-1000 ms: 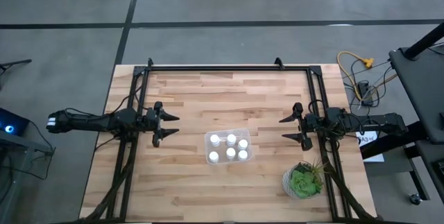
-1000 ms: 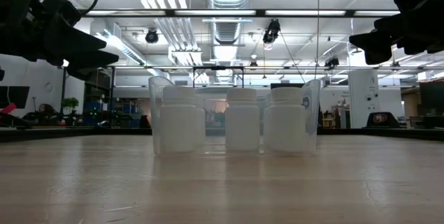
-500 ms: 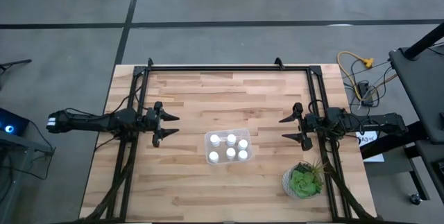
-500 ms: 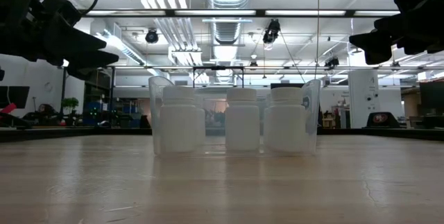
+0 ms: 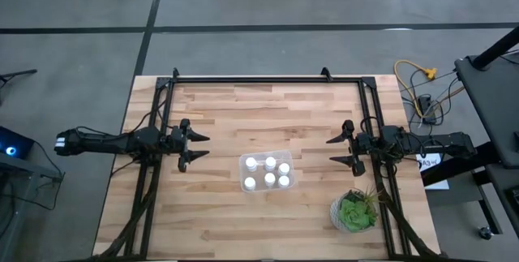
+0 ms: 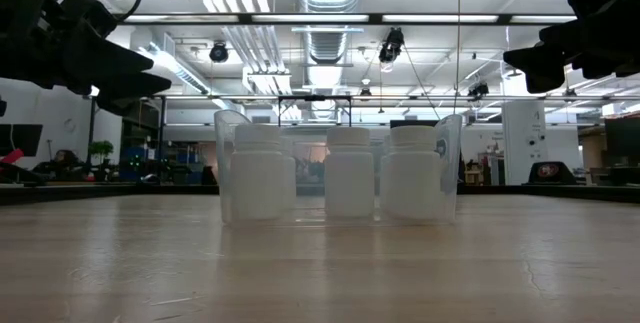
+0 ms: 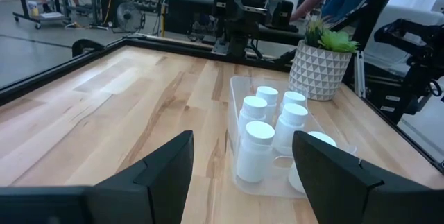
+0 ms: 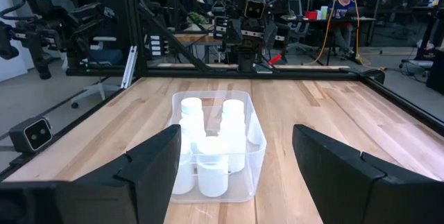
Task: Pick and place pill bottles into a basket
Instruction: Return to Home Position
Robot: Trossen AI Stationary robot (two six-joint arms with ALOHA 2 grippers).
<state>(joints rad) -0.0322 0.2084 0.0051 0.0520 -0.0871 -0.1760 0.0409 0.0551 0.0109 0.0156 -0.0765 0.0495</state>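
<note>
Six pill bottles (image 5: 267, 173), small smooth white cylinders with round flat caps, stand upright in two rows of three inside the basket (image 5: 264, 152), a shallow tub of clear plastic with rounded corners whose walls let the bottles show through in the low view. The basket sits at about the middle of the table (image 5: 243, 108), a top of pale wooden planks with visible grain, bordered at the back and sides by a black metal frame (image 5: 268, 79). Near the table's front right corner, well apart from the basket, stands a potted plant (image 5: 354, 212): spiky green leaves in a white pot with a faceted triangle pattern. A yellow cable (image 5: 413, 71) lies coiled on the grey floor beyond the right edge. Nothing lies between either arm and the basket. The left gripper (image 5: 204, 146) hangs above the table to the basket's left, its dark fingers spread wide and holding nothing; the right gripper (image 5: 331, 151) mirrors it on the right, fingers likewise spread and empty, touching neither bottles nor basket.
</note>
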